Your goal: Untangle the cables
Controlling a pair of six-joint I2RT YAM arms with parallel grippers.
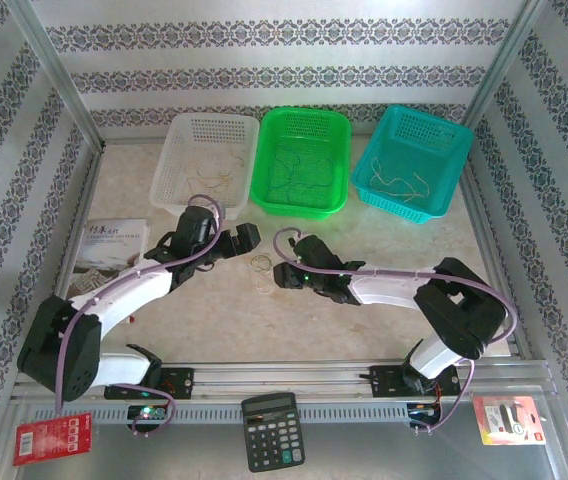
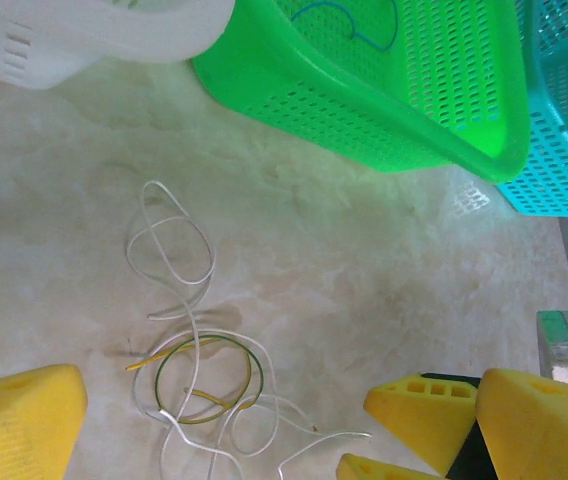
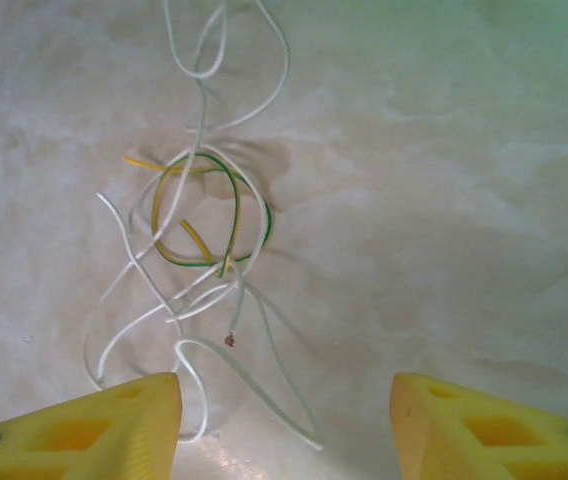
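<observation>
A small tangle of cables [image 1: 262, 264] lies on the table between my two grippers. Through the left wrist camera it is thin white strands looped around a yellow-green ring [image 2: 204, 390]. The left gripper [image 2: 284, 440] is open, fingers far apart well above the table, and the tangle lies between them untouched. The right gripper [image 3: 284, 430] is open too, with a white loop [image 3: 254, 385] on the table between its yellow fingers [image 3: 74, 430]. Past that loop lies the yellow-green ring [image 3: 209, 215]. In the top view the left gripper [image 1: 247, 240] and right gripper [image 1: 282, 272] face each other across the tangle.
Three baskets stand along the back: white [image 1: 207, 160], green [image 1: 302, 160] and teal [image 1: 411, 160], each with thin wires inside. A booklet [image 1: 109, 245] lies at the left. A calculator [image 1: 272, 430] sits at the front rail.
</observation>
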